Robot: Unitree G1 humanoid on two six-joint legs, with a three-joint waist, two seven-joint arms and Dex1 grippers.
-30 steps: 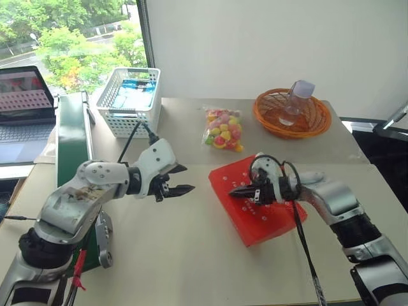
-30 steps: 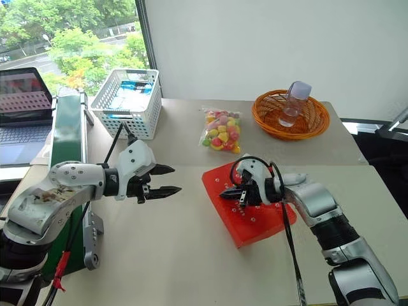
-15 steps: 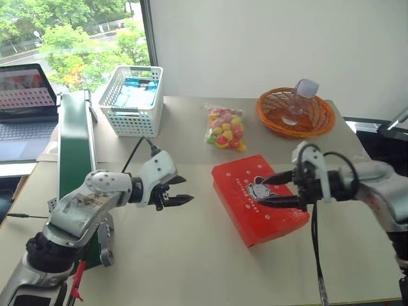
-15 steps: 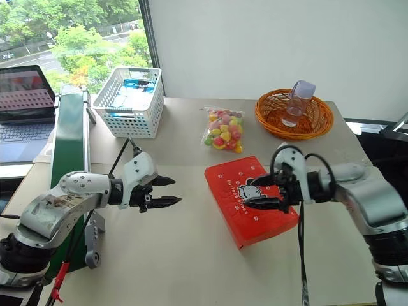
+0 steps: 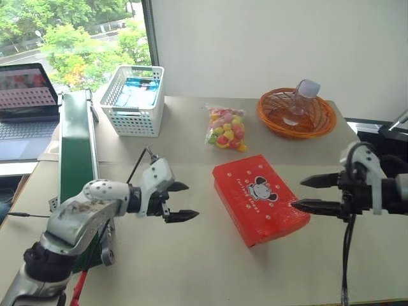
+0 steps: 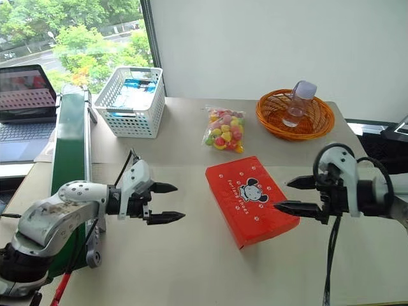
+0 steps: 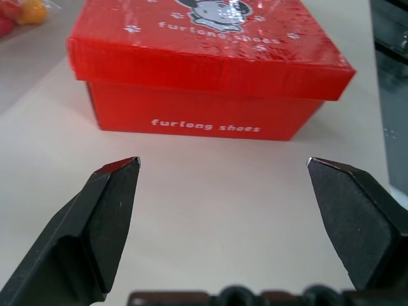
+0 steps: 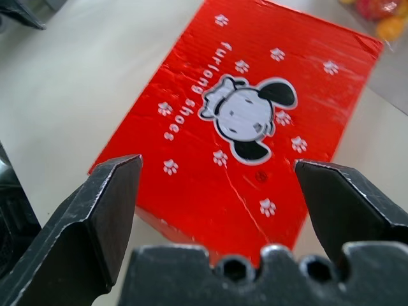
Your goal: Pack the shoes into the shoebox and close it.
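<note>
The shoebox (image 5: pixel 258 197) is a red box lying closed at mid-table, its lid with a cartoon dog facing up. The shoes are hidden. My left gripper (image 5: pixel 191 201) hovers open to the left of the box and points at its side; in the left wrist view the shoebox (image 7: pixel 210 83) stands apart beyond the spread fingers. My right gripper (image 5: pixel 297 193) is open just off the box's right edge, with nothing between its fingers. In the right wrist view the lid (image 8: pixel 248 127) lies beyond its fingers.
A white lattice basket (image 5: pixel 132 99) sits at the back left. A bag of coloured sweets (image 5: pixel 224 127) lies behind the box. An orange wicker basket (image 5: pixel 319 121) holding a bottle (image 5: pixel 299 102) is at the back right. A green ramp (image 5: pixel 76 159) and a laptop (image 5: pixel 25 105) stand on the left.
My right gripper has come off the lid, opened and drawn back to the right. My left gripper has opened wider and sunk a little.
</note>
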